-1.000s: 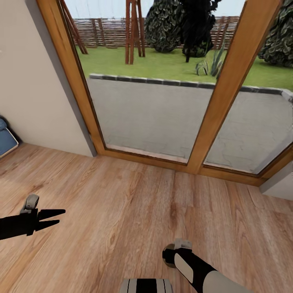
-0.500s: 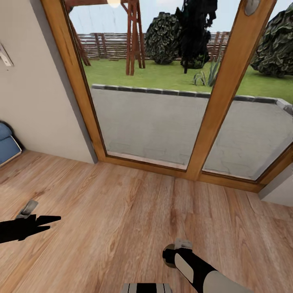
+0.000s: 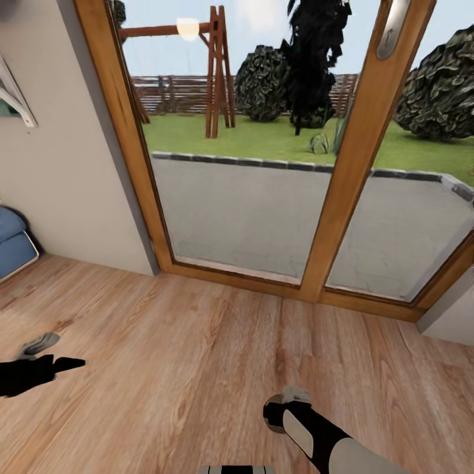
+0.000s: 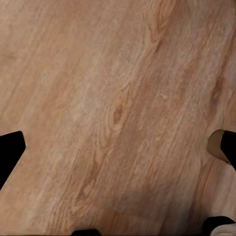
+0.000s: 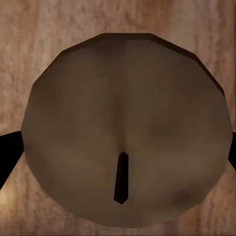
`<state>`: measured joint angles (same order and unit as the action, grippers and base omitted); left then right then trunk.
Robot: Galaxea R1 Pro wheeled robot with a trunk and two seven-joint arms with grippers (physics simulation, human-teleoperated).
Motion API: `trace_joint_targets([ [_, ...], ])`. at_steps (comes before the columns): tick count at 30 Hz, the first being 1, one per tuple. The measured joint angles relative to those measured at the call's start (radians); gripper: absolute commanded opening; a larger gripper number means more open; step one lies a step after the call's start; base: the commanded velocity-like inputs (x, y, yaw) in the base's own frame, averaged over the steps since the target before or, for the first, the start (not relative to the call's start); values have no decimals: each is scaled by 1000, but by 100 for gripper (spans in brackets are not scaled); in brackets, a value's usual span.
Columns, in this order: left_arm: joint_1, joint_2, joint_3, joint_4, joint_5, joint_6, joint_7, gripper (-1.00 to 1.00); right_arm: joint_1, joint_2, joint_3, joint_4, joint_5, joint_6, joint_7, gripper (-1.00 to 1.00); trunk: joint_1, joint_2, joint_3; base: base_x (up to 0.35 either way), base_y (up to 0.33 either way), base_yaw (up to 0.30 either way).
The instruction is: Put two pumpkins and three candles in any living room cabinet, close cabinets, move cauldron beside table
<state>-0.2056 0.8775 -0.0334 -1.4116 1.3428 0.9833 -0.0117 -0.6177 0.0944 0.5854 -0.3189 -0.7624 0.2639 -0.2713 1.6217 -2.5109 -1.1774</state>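
A brownish-grey candle [image 5: 125, 130] with a short dark wick is seen end-on in the right wrist view, with dark fingers [image 5: 9, 157] at both its sides. In the head view my right gripper [image 3: 282, 409] hangs low over the wooden floor, shut on that candle [image 3: 274, 401]. My left gripper [image 3: 64, 363] is at the left edge, just above the floor and holding nothing. Dark fingertips at opposite edges of the left wrist view suggest wide-open jaws. The pumpkins, cabinet, table and cauldron are out of view.
A large glazed door with a wooden frame [image 3: 342, 171] fills the wall ahead, with a patio and garden beyond. A beige wall [image 3: 59, 184] is to the left, and a blue cushion [image 3: 13, 243] lies at its foot. Bare wooden floor [image 3: 197, 355] stretches between.
The head view has tilted upward, so the door handle and more sky now show. My left gripper has drawn back toward the left edge and turned. The right arm keeps its place in the picture.
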Motion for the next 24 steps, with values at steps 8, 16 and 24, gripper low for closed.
trace_joint_targets([
  [8, -2, -7, 0, -5, -7, -4, 60, 100, 0, 3, 0, -1, -1, 2, -1, -100, -4, 2, 31, 0, 0, 0],
  [16, -2, -8, 1, -1, -7, -4, 62, 100, 0, 2, 0, -23, 0, 0, -1, -100, -7, 4, 62, 0, 0, 0],
  [24, -4, -8, 1, 1, -6, -4, 63, 100, 0, 2, 0, -23, 0, 0, -1, -100, -11, 6, 93, 0, 0, 0],
])
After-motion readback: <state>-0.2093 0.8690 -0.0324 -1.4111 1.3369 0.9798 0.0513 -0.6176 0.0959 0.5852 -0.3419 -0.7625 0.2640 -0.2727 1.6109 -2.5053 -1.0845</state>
